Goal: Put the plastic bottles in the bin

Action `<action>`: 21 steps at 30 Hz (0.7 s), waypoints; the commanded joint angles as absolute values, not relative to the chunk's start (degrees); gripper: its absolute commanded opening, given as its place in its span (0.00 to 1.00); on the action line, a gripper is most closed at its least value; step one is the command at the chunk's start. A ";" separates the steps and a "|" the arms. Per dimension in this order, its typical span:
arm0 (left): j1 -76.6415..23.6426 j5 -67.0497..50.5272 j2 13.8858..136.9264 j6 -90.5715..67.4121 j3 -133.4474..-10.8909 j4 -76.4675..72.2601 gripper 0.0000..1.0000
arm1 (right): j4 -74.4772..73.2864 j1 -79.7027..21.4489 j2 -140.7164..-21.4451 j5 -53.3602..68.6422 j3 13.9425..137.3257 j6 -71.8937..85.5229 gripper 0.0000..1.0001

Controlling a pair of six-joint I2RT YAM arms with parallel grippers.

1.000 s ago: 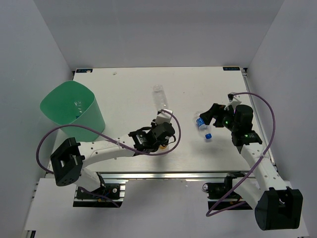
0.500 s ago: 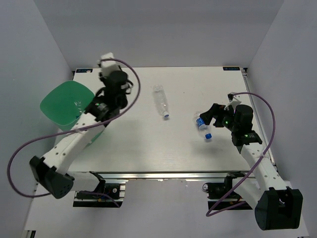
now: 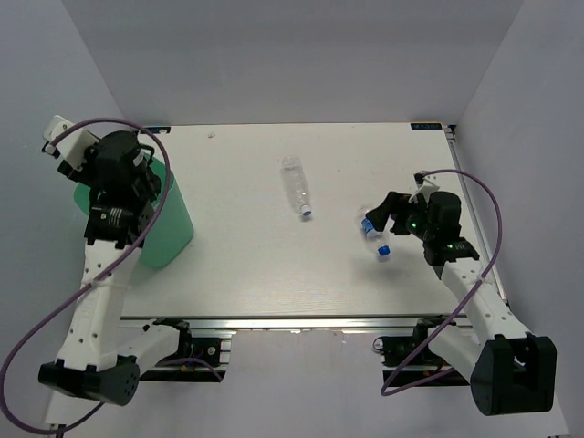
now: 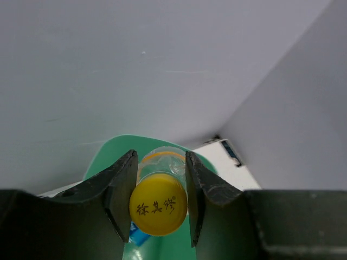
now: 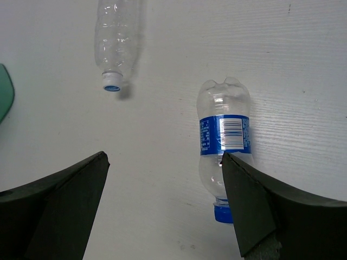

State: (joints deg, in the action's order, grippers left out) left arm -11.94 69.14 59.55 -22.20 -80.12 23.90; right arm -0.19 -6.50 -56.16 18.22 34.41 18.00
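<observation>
My left gripper is shut on the yellow-capped bottle, holding it above the open mint-green bin. A bit of blue label shows inside the bin. In the top view the left gripper hangs over the bin and hides its bottle. My right gripper is open and empty above a blue-labelled, blue-capped bottle lying on the table; that bottle shows in the top view just below the right gripper. A clear unlabelled bottle lies mid-table.
The clear bottle lies up and left of the labelled one in the right wrist view, with the bin's edge at far left. Grey walls enclose the white table on three sides. The bin stands at the table's left edge.
My left arm has swung from the table's middle, left and back, to above the bin, carrying the yellow-capped bottle. The right arm has barely moved.
</observation>
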 commanded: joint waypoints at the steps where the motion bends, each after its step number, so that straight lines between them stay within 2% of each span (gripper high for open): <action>1: -6.52 67.25 65.89 -27.32 -79.09 30.66 0.06 | 0.97 -10.00 -56.86 16.45 37.09 14.69 0.89; 3: -4.67 64.69 68.45 -28.39 -81.20 33.12 0.78 | 0.09 -12.90 -57.65 13.29 38.67 11.96 0.89; 4: -4.66 64.77 69.42 -28.56 -83.65 35.22 0.98 | -2.78 -16.40 -58.87 9.70 39.37 11.00 0.89; 8: -4.57 60.92 69.62 -27.08 -87.09 34.02 0.98 | -4.22 -25.39 -63.01 1.42 42.27 6.42 0.89; 11: -4.57 49.96 68.38 -23.65 -91.39 30.77 0.98 | -4.39 -28.38 -67.31 0.35 45.43 5.36 0.89; 15: -4.57 28.88 67.59 -21.62 -95.97 25.76 0.98 | -2.73 -30.32 -75.90 -2.19 50.09 5.10 0.89; 16: -4.57 19.52 67.85 -22.32 -96.24 25.14 0.98 | -2.46 -31.11 -77.76 -2.28 52.53 5.10 0.89; 19: -4.83 2.10 68.55 -25.74 -91.95 19.09 0.98 | -1.85 -32.25 -85.48 -2.19 58.42 6.06 0.89; 21: -8.50 0.70 68.90 -27.68 -85.82 13.48 0.98 | -1.50 -33.65 -91.19 -2.72 61.33 6.59 0.89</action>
State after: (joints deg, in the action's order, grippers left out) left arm -5.39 18.31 66.39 -25.15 -92.23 19.62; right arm -4.05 -31.86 -85.71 -0.82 56.21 6.66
